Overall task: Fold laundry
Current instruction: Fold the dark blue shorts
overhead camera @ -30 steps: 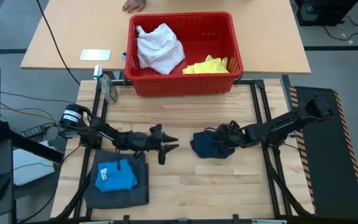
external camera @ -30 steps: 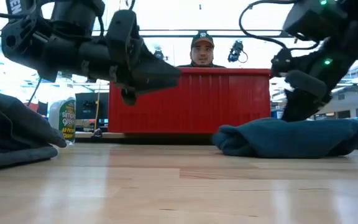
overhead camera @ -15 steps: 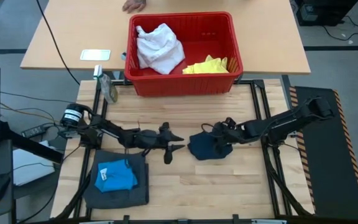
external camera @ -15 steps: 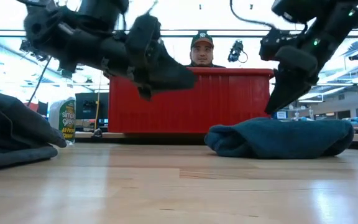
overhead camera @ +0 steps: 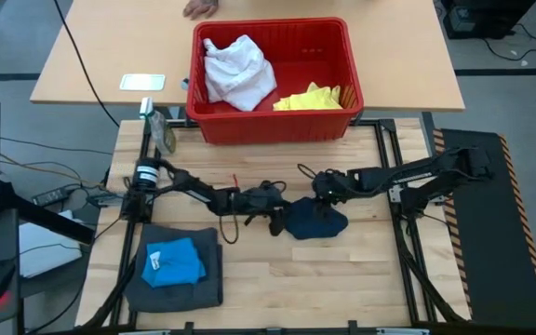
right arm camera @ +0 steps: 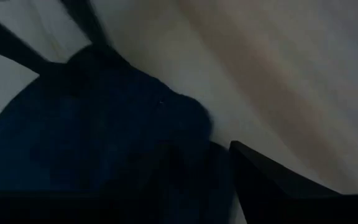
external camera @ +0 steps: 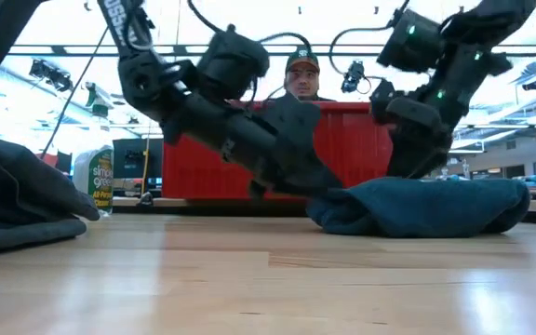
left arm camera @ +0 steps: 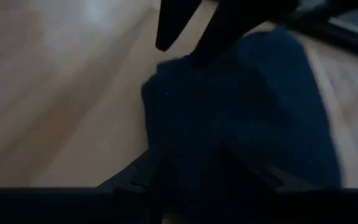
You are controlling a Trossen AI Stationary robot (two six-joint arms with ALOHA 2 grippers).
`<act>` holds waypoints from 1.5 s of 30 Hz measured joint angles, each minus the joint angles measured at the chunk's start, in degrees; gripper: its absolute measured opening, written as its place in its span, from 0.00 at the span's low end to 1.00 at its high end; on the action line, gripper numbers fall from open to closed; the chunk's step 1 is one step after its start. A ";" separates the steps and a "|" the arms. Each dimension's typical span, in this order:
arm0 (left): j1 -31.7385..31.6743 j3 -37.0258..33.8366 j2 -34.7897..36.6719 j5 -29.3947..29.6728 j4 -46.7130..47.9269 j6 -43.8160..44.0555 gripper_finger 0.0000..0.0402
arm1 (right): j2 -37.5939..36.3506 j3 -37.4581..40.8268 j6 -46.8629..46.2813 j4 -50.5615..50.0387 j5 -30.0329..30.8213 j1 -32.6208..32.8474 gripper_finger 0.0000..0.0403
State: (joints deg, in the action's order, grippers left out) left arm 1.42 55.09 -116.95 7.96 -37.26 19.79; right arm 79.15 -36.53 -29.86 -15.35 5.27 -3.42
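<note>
Near the tabletop's middle, both grippers meet one dark navy garment (overhead camera: 313, 221): the left gripper (overhead camera: 274, 209) at its left edge, the right gripper (overhead camera: 321, 186) above its far edge; whether either grasps it I cannot tell. One bright blue garment (overhead camera: 173, 262) lies on one dark grey garment (overhead camera: 177, 280) at the near-left corner.

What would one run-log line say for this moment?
fold laundry | left gripper at navy garment's edge | right gripper above it | grey, blue stacked

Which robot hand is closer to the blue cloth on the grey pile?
Left. The left hand is nearer the blue cloth; the right hand is farther off.
</note>
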 joint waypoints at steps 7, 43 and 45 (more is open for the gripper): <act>-0.03 1.24 -2.96 -2.12 1.02 -3.96 0.33 | 3.96 1.45 -0.09 4.63 -0.75 0.98 0.40; 0.92 1.16 31.54 -1.18 14.52 -33.99 0.00 | -26.54 1.39 33.35 18.19 29.37 15.47 0.02; 2.15 1.26 32.22 -1.18 14.50 -33.64 0.00 | -27.57 1.37 33.33 18.16 29.29 17.02 0.02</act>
State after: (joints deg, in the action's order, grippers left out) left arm 3.57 56.35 -84.73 6.78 -22.76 -13.85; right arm 51.59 -35.16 3.48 2.82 34.56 13.60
